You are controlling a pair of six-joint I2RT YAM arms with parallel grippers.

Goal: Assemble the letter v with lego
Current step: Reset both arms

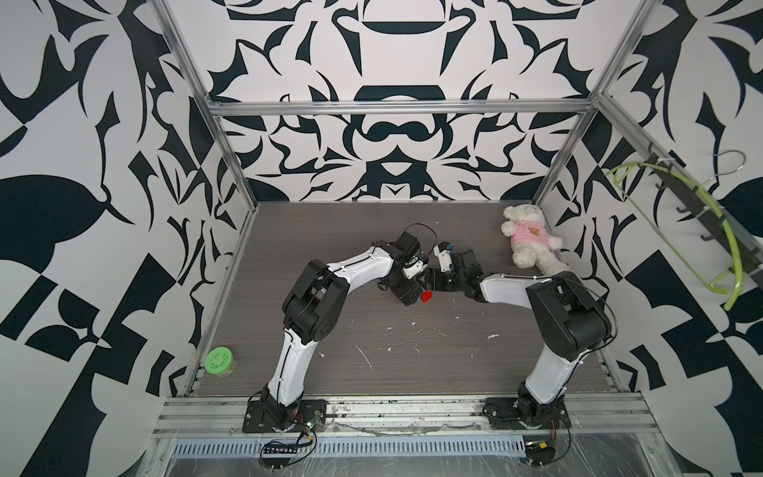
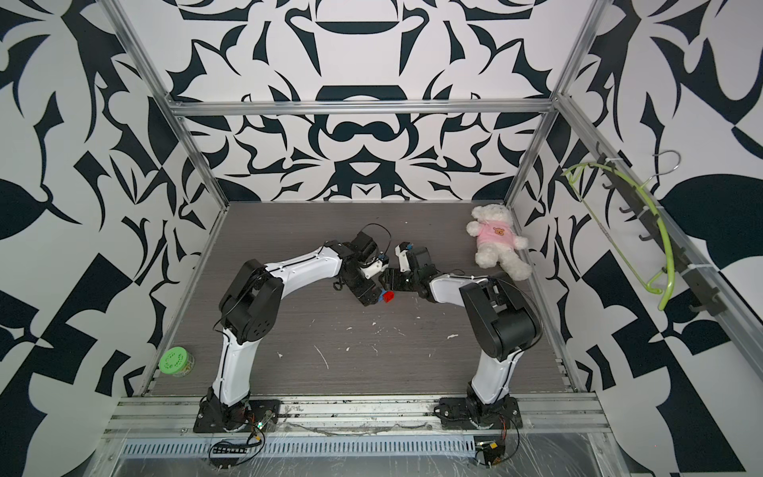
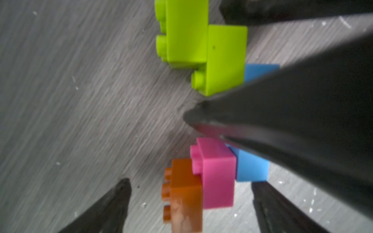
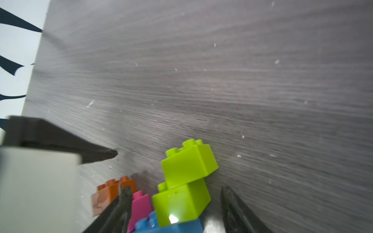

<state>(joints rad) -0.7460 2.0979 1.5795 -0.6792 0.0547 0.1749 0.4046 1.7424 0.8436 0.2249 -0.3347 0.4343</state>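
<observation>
Grey wood-grain tabletop (image 1: 413,351) under me, flecked with white scuffs, black-and-white patterned walls all round, and both my arms are bent in toward the middle, tips almost meeting. Between them sits the letter v (image 4: 171,227), resting on the table. Up close: a square orange plastic brick (image 3: 185,193) stepped onto a square pink brick (image 3: 218,177), which joins the longer blue brick (image 3: 252,167). The other arm climbs off the blue with a lime green square brick (image 3: 226,58) and a second lime green brick (image 3: 187,34) stepped beyond it. My left gripper (image 3: 189,181) is released, its tips spread wide either side of the orange-pink end, with bare table showing on both sides. My right gripper (image 4: 175,187) straddles the lower lime brick with its tips apart, and table shows between that brick and one of them. One right finger (image 3: 282,125) pokes into the notch of the V. A small red brick (image 1: 426,296) shows in both top views just beside my tips; whether it is joined on, I can't tell. Far right corner: a white teddy bear in a pink shirt (image 1: 528,241). Near left edge: a green-lidded jar (image 1: 220,362).
</observation>
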